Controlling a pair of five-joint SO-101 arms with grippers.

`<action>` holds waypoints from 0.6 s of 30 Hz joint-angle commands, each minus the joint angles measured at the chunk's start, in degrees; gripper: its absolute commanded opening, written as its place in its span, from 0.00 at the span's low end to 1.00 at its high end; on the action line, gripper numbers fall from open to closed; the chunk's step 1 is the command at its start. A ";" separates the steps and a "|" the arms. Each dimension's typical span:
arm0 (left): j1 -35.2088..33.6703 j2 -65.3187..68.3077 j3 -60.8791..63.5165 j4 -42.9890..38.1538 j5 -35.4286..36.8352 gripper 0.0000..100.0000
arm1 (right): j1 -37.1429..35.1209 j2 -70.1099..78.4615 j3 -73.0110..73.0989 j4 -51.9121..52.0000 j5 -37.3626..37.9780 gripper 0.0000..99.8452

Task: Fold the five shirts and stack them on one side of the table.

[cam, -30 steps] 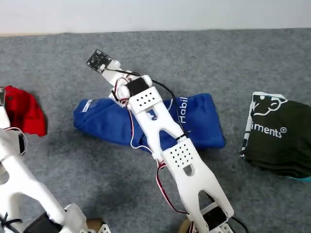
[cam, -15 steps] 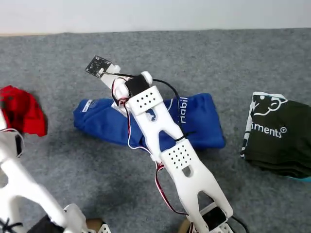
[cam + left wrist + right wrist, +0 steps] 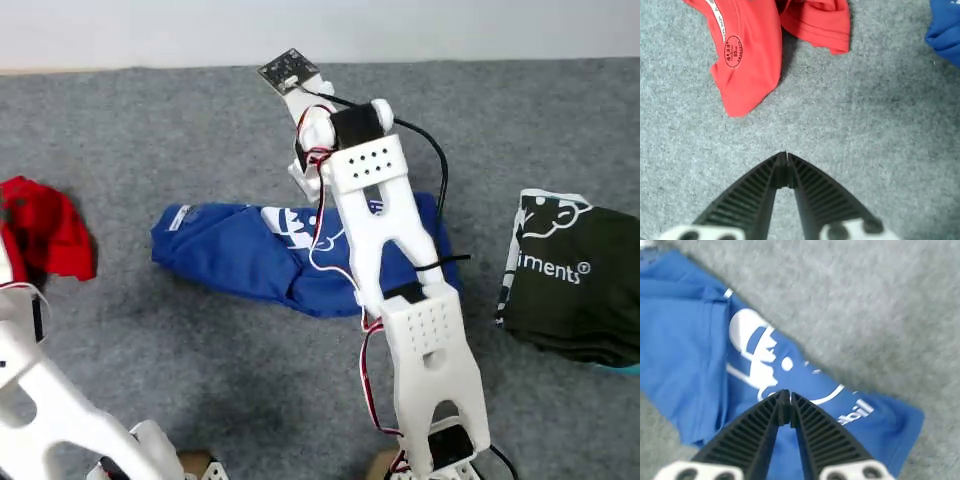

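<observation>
Blue shirt [image 3: 225, 255] lies crumpled lengthwise at the middle of the grey table [image 3: 520, 120], its white print showing. The right gripper [image 3: 785, 394] hangs over that print, clenched on nothing. A red shirt [image 3: 45, 230] sits bunched at the table's left edge, with the left gripper [image 3: 786, 156] clenched empty near it. Dark folded shirts [image 3: 575, 290] lie stacked at the right edge.
</observation>
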 commanded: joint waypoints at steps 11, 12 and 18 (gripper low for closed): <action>-6.24 -1.58 -2.42 0.53 -0.44 0.01 | -13.67 5.58 3.43 -21.05 4.66 0.01; -6.68 -1.58 -2.42 0.53 -0.44 0.01 | -14.64 6.73 3.43 -22.02 5.27 0.01; -7.38 -1.58 -1.98 0.79 -0.44 0.01 | -18.68 12.97 3.43 -26.95 7.47 0.01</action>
